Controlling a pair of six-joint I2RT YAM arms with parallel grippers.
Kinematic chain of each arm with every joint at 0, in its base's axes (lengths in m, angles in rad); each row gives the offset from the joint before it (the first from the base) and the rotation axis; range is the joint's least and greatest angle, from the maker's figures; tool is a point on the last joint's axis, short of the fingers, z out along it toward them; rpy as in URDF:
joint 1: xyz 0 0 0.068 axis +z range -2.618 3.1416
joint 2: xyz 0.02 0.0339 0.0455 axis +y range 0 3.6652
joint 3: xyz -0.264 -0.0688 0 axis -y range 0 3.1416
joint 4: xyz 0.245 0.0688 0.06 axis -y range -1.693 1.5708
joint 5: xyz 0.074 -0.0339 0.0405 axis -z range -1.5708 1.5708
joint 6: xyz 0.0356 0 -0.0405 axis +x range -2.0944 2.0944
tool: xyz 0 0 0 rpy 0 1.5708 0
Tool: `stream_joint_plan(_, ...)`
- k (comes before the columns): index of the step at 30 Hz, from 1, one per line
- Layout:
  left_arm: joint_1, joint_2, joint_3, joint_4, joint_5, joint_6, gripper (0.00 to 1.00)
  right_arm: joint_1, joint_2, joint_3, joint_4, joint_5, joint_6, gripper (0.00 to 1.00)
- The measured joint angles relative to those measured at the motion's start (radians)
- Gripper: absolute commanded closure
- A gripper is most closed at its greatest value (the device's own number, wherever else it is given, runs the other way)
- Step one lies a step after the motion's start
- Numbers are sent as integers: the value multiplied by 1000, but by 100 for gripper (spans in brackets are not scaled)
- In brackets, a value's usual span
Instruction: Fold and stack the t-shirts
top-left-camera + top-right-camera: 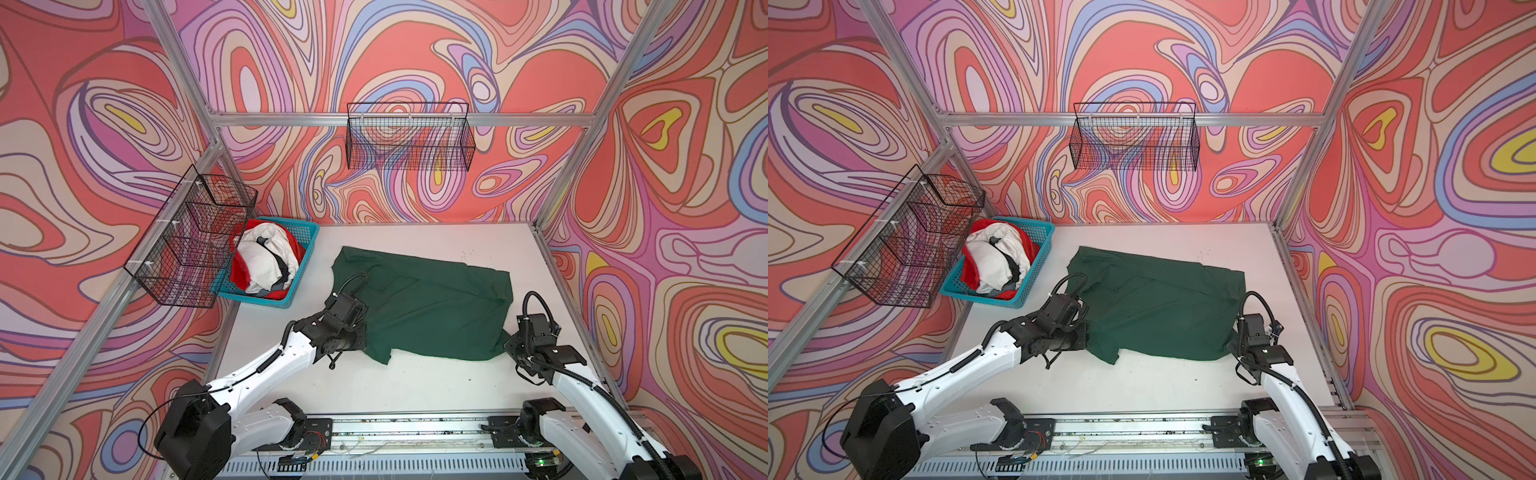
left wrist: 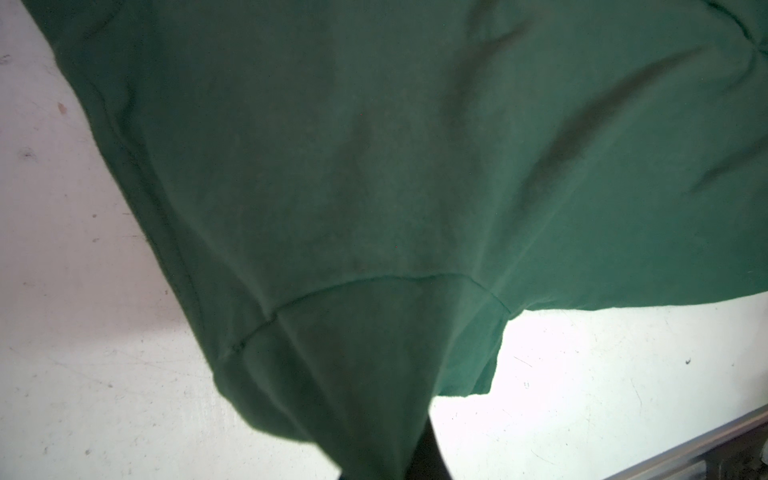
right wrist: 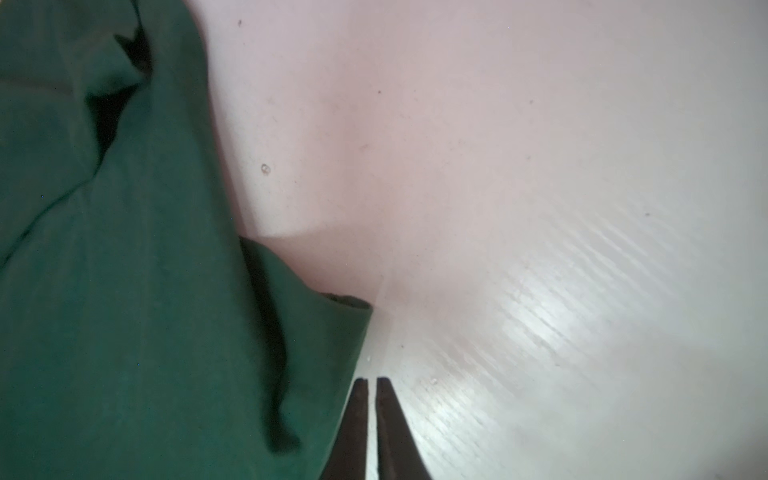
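In the far left corner of the surface [image 1: 415, 386] a blue basket [image 1: 306, 259] holds the waiting white, red and grey t-shirts [image 1: 266, 262], bundled and unfolded. Just right of it, the left gripper [image 1: 362, 332] sits at the left edge of the dark green shirt [image 1: 428, 303], its jaws clenched on the cloth. The left wrist view shows fabric tenting toward them across a seam, possibly a sleeve, though the close view makes that uncertain. The green shirt lies rumpled across the middle of the surface, with one layer doubled over. At its near right corner the right gripper [image 3: 372, 381] rests low on the surface beside the cloth. Its jaws are almost together and grasp nothing. This looks like the step of taking hold to spread or fold the shirt, with one side secured. Next, the right jaws would need to part, slide onto the corner and pinch it. Both arms could then lift together.
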Motion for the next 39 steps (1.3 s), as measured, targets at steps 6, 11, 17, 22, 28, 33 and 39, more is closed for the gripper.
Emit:
stream_joint_plan(6, 0, 0, 0, 0, 3, 0, 100, 0, 13, -10, 46, -47, -8, 73)
stream_joint_plan(11, 0, 0, 0, 0, 3, 0, 100, 0, 38, -32, 88, -60, -10, 73)
stream_joint_plan(17, 0, 0, 0, 0, 3, 0, 100, 0, 87, -56, 114, -64, -9, 88)
stream_joint_plan(22, 0, 0, 0, 0, 3, 0, 100, 0, 87, -55, 109, -58, -11, 100)
stream_joint_plan(28, 0, 0, 3, -8, 3, 0, 100, 0, 13, -28, 8, -23, 9, 100)
stream_joint_plan(33, 0, 0, 12, -10, 3, 0, 100, 0, -43, -25, -59, -13, 37, 100)
stream_joint_plan(39, 0, 0, 33, -16, -1, 2, 100, 0, -21, 47, -122, 3, 37, 100)
